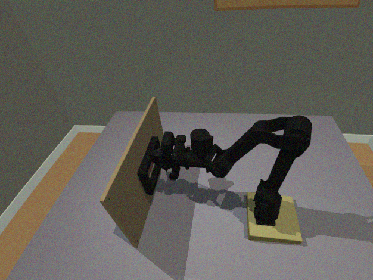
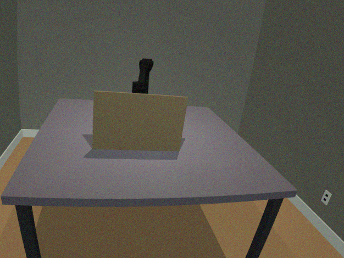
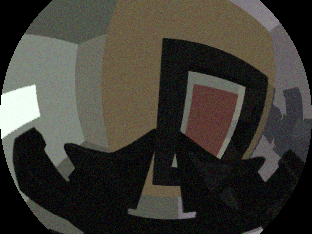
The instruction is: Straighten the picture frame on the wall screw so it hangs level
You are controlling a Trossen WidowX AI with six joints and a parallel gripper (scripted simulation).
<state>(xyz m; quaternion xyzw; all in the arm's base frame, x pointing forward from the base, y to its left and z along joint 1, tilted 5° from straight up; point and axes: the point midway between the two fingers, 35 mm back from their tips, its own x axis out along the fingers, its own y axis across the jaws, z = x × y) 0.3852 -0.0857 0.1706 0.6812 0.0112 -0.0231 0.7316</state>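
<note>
A black picture frame [image 1: 149,176] [image 3: 175,68] with a red picture and pale mat hangs on the face of the tan wall board [image 1: 132,180] [image 3: 134,61]. My gripper [image 1: 156,154] [image 3: 166,133] is shut on the top bar of the frame, reaching straight in from the arm side. In the wrist view the frame looks tilted against the board's edges. The screw and the notched strip are hidden behind the frame. In the exterior view only the board's back [image 2: 138,122] and the arm's upper part [image 2: 143,74] show.
The board stands upright on the purple table [image 1: 210,256] [image 2: 138,177]. The arm's base sits on a yellow plate [image 1: 289,226] at the right. The room wall rises behind the table.
</note>
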